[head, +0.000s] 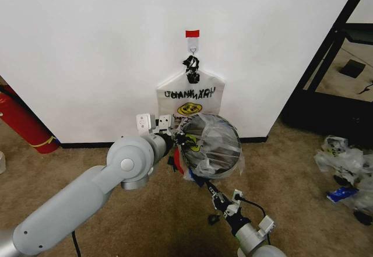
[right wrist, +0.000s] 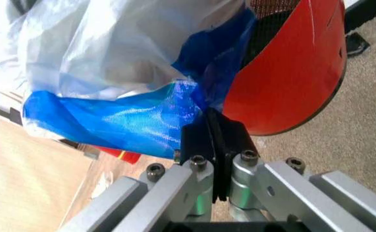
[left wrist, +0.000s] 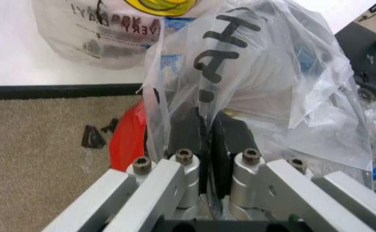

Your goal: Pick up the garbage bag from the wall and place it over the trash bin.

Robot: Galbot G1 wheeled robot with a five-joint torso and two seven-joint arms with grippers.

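Thin plastic of the garbage bag [head: 213, 143] lay draped over the trash bin [right wrist: 291, 72] by the wall [head: 87, 47], my left jaws [left wrist: 208, 126] and right jaws [right wrist: 215, 126] each pinched shut on opposite edges, seemingly to stretch its mouth around the rim.

Bin mouth blocked: garbage bag [head: 213, 143] drapes over trash bin [head: 185, 165], both grippers pinching its plastic. Second bag [head: 190, 98] hangs on wall [head: 87, 47] just behind. Open carpet [head: 303, 199] right of bin; wrapper heap [head: 348, 172] far right, red cylinder [head: 23, 123] far left.
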